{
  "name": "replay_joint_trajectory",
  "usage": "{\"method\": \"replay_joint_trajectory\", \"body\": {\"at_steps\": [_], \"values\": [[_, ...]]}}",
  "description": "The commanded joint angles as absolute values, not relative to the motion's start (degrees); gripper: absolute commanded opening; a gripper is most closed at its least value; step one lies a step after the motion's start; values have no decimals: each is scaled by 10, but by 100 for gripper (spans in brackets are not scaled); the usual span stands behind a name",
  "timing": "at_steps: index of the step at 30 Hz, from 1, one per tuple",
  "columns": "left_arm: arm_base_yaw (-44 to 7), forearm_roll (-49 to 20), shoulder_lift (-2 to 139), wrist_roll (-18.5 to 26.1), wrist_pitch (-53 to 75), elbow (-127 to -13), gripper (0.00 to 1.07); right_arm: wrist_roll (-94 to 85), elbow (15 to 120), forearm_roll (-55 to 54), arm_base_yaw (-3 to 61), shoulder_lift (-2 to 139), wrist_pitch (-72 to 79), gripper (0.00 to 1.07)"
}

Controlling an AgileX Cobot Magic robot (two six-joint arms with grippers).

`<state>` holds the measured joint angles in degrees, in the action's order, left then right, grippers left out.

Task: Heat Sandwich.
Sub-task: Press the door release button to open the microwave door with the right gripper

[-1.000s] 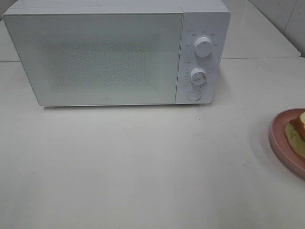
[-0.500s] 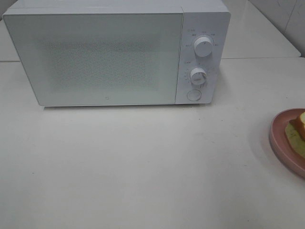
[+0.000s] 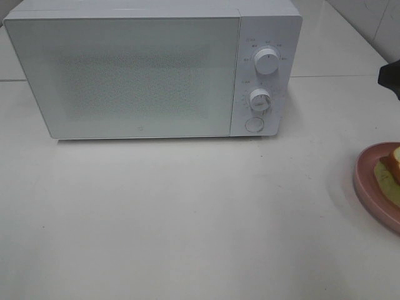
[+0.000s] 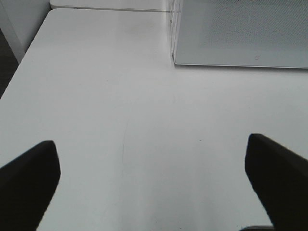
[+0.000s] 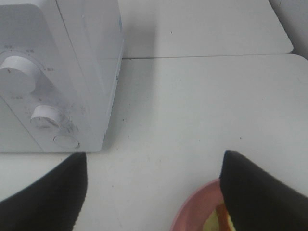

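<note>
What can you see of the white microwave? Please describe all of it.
The microwave is a white box, plastic or painted metal by its look, standing upright on the white table. Its wide door, with a dotted pale window, is shut. Right of the door is a panel with an upper knob, a lower knob and a round button beneath. Nothing else touches it.

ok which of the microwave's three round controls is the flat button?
The bottom button, flat and plain. The top knob and middle knob above it stick out and carry pointer lines.
</note>
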<state>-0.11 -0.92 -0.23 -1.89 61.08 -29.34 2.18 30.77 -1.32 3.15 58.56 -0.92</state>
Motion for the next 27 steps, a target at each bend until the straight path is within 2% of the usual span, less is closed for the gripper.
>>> {"method": "replay_joint_trajectory", "body": {"at_steps": [1, 7, 14, 16, 21, 25, 27], "values": [[-1, -7, -16, -22, 613, -296, 102, 25, 309, -11, 28, 616, 64, 74], [-1, -7, -16, -22, 613, -296, 102, 25, 309, -11, 28, 665, 153, 74], [-1, -7, -16, -22, 613, -296, 102, 24, 262, -11, 32, 719, 339, 74], [-1, -7, -16, -22, 613, -296, 102, 10, 231, -20, 51, 726, 403, 74], [-1, -7, -16, -22, 613, -296, 102, -21, 203, -48, 83, 731, 432, 74], [-1, -7, -16, -22, 613, -296, 102, -76, 167, -144, 152, 733, 461, 74], [-1, -7, -16, -22, 613, -296, 102, -82, 164, -157, 161, 733, 461, 74]]}}
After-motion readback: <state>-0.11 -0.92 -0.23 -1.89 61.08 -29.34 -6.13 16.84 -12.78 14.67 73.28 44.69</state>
